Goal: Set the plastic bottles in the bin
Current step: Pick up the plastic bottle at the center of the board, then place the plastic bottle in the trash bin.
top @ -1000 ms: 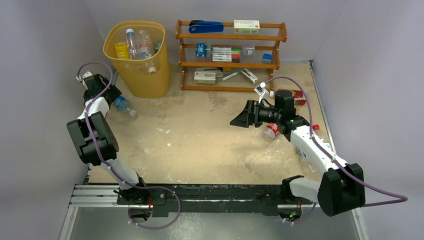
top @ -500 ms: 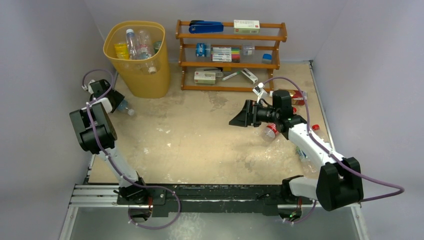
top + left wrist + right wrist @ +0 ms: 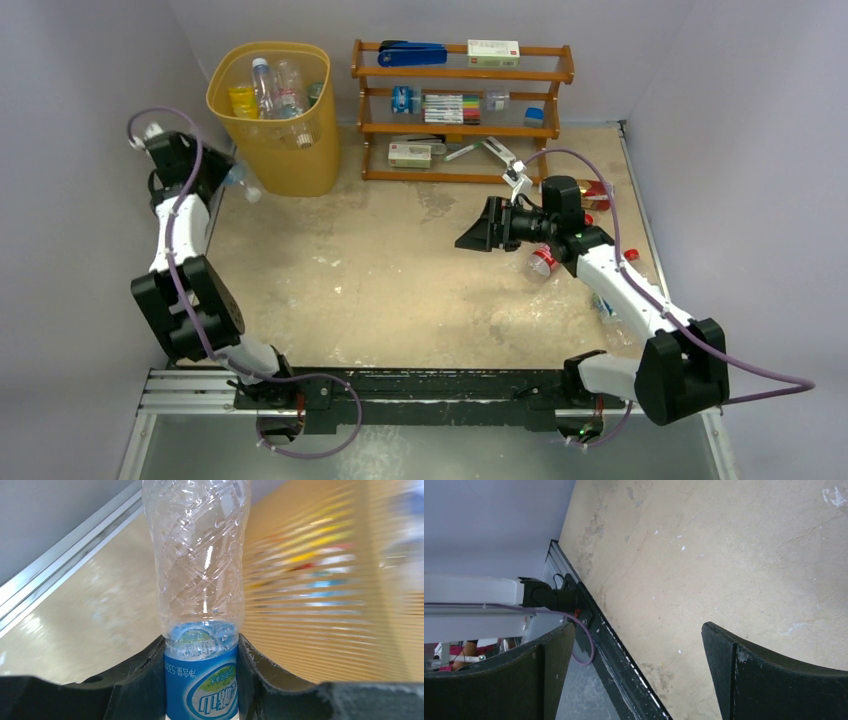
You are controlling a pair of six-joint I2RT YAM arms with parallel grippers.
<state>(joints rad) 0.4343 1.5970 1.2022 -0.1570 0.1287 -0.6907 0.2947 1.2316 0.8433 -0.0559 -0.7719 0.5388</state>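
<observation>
Since 1 s ago: L arm pulled back toward far-left corner, and the blue-label bottle (image 3: 241,180) went w/ it off its spot on the table (image 3: 380,290); jaws closed in over that time

Now:
- blue-label bottle: clear, crinkled body, sticks out ahead of L gripper (image 3: 222,172); its free end is just beside the lower left wall of the bin (image 3: 285,150). Cannot tell if it touches the wall
- L gripper, wrist view (image 3: 201,652): jaws clamped on the bottle at the label band, one finger (image 3: 142,672) each side, both touching
- bin: several bottles (image 3: 268,88) inside, upright or leaning
- R gripper (image 3: 470,240): mid-table, jaws wide apart, nothing between them (wrist view (image 3: 638,645) shows bare table only)
- red-label bottle (image 3: 541,263) lies on the table under the R arm
- rack (image 3: 460,72) right of the bin
</observation>
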